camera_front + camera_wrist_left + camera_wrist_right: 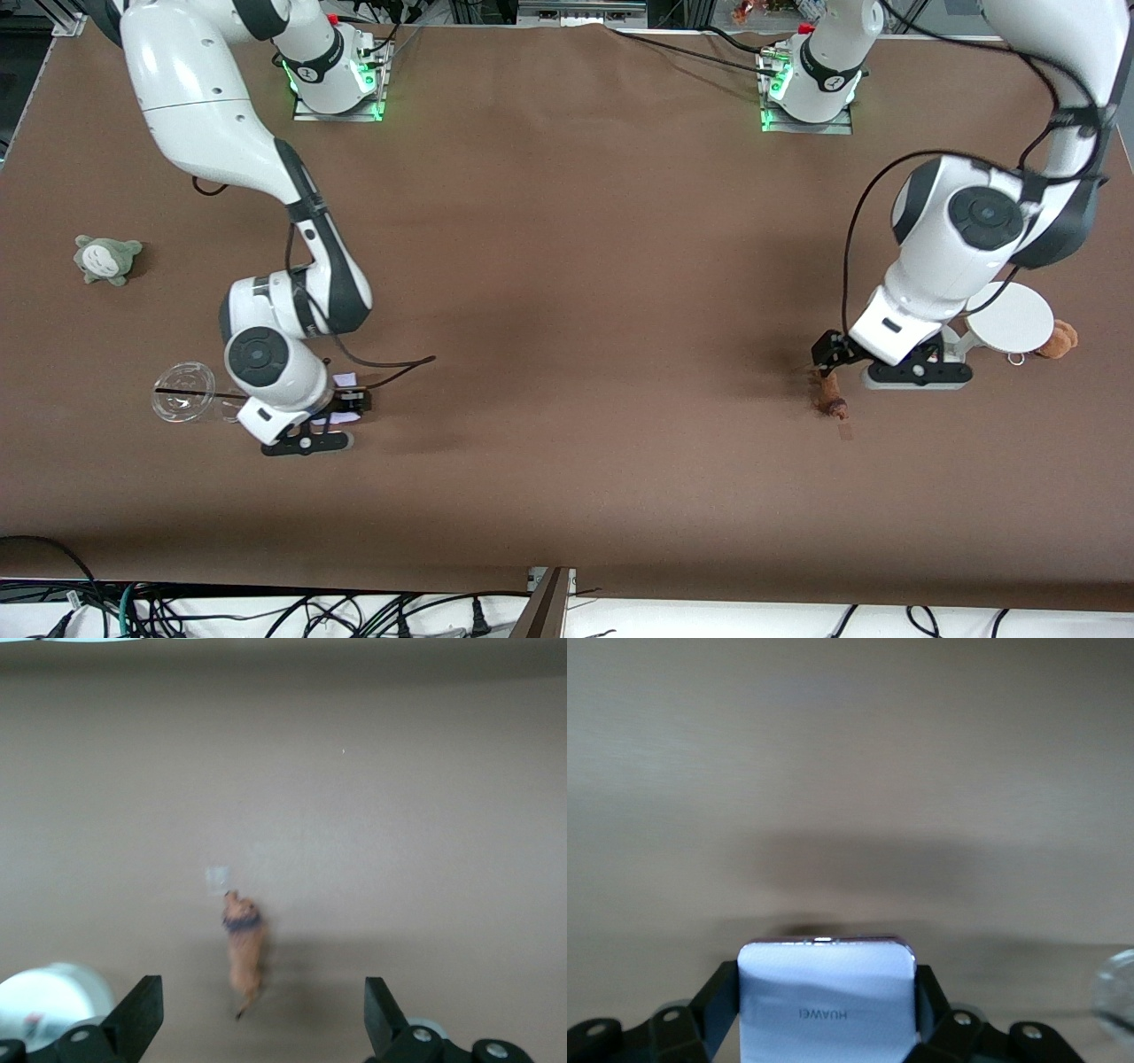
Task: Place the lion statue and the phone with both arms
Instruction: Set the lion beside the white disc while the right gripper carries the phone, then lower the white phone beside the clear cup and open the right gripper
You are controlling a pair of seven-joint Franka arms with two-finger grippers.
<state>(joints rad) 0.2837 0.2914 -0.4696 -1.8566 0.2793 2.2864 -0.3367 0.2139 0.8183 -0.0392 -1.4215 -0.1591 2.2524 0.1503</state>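
Because the small orange-brown lion statue (244, 948) lay on the brown table (567, 266) well below the left gripper's (828, 354) spread fingers, it could not be knocked over as that gripper lifted. The flat pale lavender phone (824, 1005) was pinched by the right gripper (341, 408), low over the table; a slip was possible. A clear plastic cup (182, 392) stood just beside it, and a white round stand (1010, 319) was near the left gripper.
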